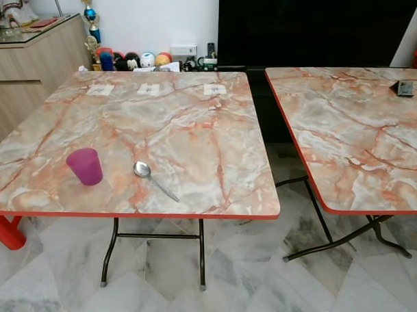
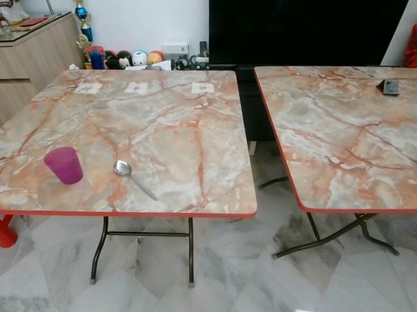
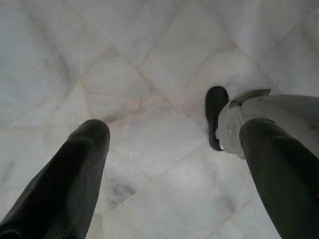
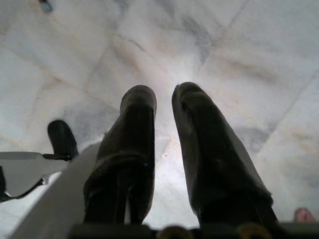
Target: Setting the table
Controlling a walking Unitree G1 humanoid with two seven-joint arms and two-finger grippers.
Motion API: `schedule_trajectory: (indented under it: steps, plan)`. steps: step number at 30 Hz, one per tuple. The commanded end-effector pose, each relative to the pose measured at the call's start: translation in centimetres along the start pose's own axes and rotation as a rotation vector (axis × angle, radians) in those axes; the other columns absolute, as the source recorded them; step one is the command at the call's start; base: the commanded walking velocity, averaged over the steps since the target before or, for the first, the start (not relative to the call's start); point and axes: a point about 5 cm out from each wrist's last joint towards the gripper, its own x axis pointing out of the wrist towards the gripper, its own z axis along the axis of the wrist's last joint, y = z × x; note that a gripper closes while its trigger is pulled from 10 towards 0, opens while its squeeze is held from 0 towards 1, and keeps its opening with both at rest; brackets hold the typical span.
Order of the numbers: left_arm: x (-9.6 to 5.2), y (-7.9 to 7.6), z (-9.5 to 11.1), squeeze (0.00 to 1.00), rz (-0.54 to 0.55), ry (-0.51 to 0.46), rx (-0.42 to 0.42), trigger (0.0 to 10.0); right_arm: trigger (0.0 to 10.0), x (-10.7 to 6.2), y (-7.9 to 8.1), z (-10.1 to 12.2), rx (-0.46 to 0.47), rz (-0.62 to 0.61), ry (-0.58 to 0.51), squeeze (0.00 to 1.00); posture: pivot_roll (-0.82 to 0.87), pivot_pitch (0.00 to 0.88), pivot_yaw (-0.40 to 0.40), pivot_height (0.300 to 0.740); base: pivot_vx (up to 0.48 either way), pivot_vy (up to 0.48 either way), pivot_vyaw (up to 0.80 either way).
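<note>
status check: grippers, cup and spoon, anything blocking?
Left gripper open, right gripper nearly closed, both empty, hanging over the floor. Purple cup upright, spoon beside it on left table. Nothing blocking.

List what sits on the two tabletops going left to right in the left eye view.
Purple cup → spoon on the left table → gap of floor → right table with a small dark object near its far edge.

Head stereo overlooks tables (image 1: 159, 130); wrist cams face floor (image 3: 149, 74) — close.
</note>
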Motion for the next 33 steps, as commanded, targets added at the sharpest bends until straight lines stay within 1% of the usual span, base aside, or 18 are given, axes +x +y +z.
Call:
schedule_trajectory:
  steps: [1, 3, 9, 15, 19, 21, 26, 29, 33]
  plan:
    - [-0.1, 0.2, -0.6, 0.00, 0.002, 0.025, 0.005, 10.0, 10.0, 0.0, -0.1, -0.3, 0.002, -0.004, 0.008, 0.00, 0.06, 0.000, -0.010, 0.740, 0.000, 0.000, 0.00]
    - [-0.2, 0.4, -0.6, 0.00, 0.003, 0.025, 0.004, 10.0, 10.0, -0.1, -0.2, -0.3, -0.014, -0.007, 0.014, 0.00, 0.06, 0.000, -0.010, 0.740, 0.000, 0.000, 0.00]
    - [-0.3, 0.9, -0.7, 0.00, 0.008, 0.028, 0.003, 10.0, 10.0, -0.1, -0.2, -0.2, -0.005, -0.005, 0.004, 0.00, 0.06, 0.000, -0.012, 0.740, 0.000, 0.000, 0.00]
    - [-0.3, 0.9, -0.8, 0.00, 0.010, 0.034, 0.001, 10.0, 10.0, -0.1, -0.1, -0.2, -0.020, -0.002, -0.001, 0.00, 0.07, 0.000, -0.011, 0.740, 0.000, 0.000, 0.00]
    - [-0.1, 0.3, -0.5, 0.00, 0.005, 0.032, 0.000, 10.0, 10.0, 0.0, 0.1, -0.2, -0.027, -0.005, -0.006, 0.00, 0.07, 0.000, -0.010, 0.740, 0.000, 0.000, 0.69]
    - [0.1, -0.5, -0.3, 0.00, 0.000, 0.030, 0.001, 10.0, 10.0, 0.0, 0.4, -0.2, -0.026, -0.003, -0.005, 0.00, 0.07, 0.000, -0.009, 0.740, 0.000, 0.000, 0.80]
    - [0.1, -0.9, -0.3, 0.00, -0.004, 0.028, 0.004, 10.0, 10.0, 0.0, 0.5, -0.3, -0.024, -0.002, -0.005, 0.00, 0.07, 0.000, -0.009, 0.740, 0.000, 0.000, 0.80]
    - [0.1, -0.9, -0.4, 0.00, -0.004, 0.026, 0.004, 10.0, 10.0, 0.0, 0.6, -0.3, -0.022, -0.001, -0.005, 0.00, 0.07, 0.000, -0.009, 0.740, 0.000, 0.000, 0.80]
    - [-0.2, 0.0, -0.8, 0.00, 0.005, 0.025, 0.002, 10.0, 10.0, 0.0, 0.7, -0.4, -0.020, 0.000, -0.005, 0.00, 0.07, 0.000, -0.009, 0.740, 0.000, 0.000, 0.58]
